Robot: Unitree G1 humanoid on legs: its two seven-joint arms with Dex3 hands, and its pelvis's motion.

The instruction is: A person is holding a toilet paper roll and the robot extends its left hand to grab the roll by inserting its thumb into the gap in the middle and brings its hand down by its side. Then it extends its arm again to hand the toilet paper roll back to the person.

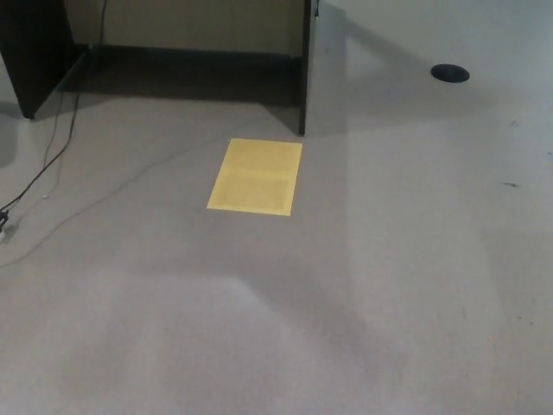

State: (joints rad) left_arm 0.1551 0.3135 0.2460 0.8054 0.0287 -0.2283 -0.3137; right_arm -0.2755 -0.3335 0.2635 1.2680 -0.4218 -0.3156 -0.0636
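Nothing of the robot shows up in the head view right now, so neither the left hand nor the right hand is visible and I can't tell whether their fingers are spread or closed on anything. The toilet paper roll isn't in the shot either, and neither is the person, so where the roll sits is anyone's guess. Closest to the camera it's just bare grey carpet (pixel 285 337). A bit further out there's one yellow sheet of paper (pixel 255 176) lying flat on the floor, and off to the left thin cables (pixel 54 160) trailing across the carpet toward the back. Beyond the sheet stands one dark panel edge of a desk or divider (pixel 303 78), with one more dark furniture piece (pixel 30 56) in the far left corner, and one small black round disc (pixel 450 73) on the floor at far right. My read on progress: with the arm out of frame this could be the hand-at-the-side part, but I honestly can't confirm a grab or a handover from this.
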